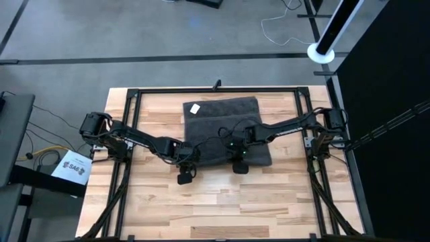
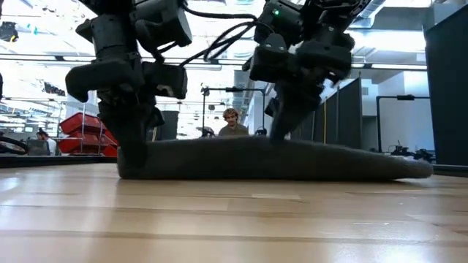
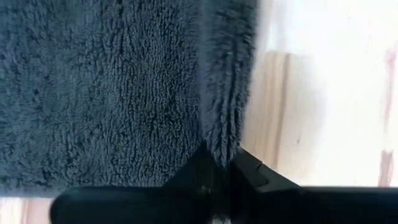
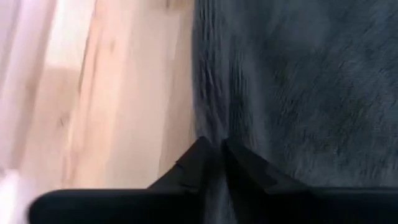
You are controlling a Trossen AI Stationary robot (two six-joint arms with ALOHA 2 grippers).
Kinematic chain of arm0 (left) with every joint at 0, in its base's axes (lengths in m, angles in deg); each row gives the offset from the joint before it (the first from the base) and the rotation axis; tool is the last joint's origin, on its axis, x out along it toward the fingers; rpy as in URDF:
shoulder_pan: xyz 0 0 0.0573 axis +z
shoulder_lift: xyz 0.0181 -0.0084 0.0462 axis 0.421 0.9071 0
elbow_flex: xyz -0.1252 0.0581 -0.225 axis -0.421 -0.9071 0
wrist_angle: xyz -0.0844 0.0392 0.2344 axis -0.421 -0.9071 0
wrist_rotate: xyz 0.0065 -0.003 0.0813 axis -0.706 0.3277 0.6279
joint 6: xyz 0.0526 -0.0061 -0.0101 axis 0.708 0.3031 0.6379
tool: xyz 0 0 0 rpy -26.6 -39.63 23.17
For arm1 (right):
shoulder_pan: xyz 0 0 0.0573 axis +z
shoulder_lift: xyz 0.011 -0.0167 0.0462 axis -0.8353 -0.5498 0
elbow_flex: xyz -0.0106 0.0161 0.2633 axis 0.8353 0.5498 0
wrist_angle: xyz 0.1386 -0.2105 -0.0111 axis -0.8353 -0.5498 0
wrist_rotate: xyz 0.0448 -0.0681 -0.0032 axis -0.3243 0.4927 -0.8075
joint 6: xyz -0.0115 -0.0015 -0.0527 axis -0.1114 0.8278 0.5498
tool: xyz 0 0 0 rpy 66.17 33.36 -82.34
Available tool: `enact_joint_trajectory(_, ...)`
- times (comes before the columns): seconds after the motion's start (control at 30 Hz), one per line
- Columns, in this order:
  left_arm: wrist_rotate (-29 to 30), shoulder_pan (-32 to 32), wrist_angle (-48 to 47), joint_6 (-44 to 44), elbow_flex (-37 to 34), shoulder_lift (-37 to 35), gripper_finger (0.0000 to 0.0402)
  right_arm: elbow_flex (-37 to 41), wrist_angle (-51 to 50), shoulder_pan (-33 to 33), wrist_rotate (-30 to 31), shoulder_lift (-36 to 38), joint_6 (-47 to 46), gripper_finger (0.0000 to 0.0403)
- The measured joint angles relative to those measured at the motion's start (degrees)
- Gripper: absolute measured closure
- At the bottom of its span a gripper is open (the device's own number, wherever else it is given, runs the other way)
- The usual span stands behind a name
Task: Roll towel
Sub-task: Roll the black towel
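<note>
The dark grey towel [image 1: 225, 128] lies spread on the wooden table [image 1: 222, 202], its white label [image 1: 195, 107] at the far left corner. A crease runs across it from left to right. My left gripper [image 1: 188, 158] stands at the towel's near left corner, shut on its edge. My right gripper [image 1: 240, 156] stands at the near edge farther right, also shut on the cloth. In the low view the towel [image 2: 292, 162] is a low dark band, with the left gripper [image 2: 135, 162] at its left end and the right gripper [image 2: 281, 135] on top of it. My left gripper pinches the towel's near edge [image 3: 221, 140] between its two fingers, close to the near left corner. The fingers point down from above. The cloth beside them lies on the table. My right gripper pinches the towel's near edge [image 4: 211, 134] between its two fingers, right of the middle. The fingers come from above, pointing down. The towel around them is bunched up off the wood.
A black metal frame [image 1: 215, 90] runs around the tabletop. Bare wood [image 1: 222, 208] lies between the towel and the near edge. A person [image 2: 232, 123] sits in the room beyond the table.
</note>
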State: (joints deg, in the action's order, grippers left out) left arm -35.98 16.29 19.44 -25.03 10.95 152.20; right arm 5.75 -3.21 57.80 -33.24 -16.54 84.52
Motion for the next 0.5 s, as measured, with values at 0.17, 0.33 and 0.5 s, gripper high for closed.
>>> enact_joint_trajectory(0.17, -0.17, 0.81, -1.16, -0.03, -0.01, 0.0, 0.0399, 0.03, -3.25, 2.97, 1.53, 0.04, 2.89, 0.0278)
enact_joint_trajectory(0.33, -0.17, 0.81, -2.0, 0.93, -0.02, 0.0, 0.0399, 0.03, -8.97, 7.28, 3.76, 0.05, 3.01, 0.0219)
enact_joint_trajectory(0.5, -0.17, 0.81, -2.3, 1.15, -0.02, 0.0, 0.0399, 0.05, -19.34, 12.33, 13.27, 0.06, 1.86, 0.0189)
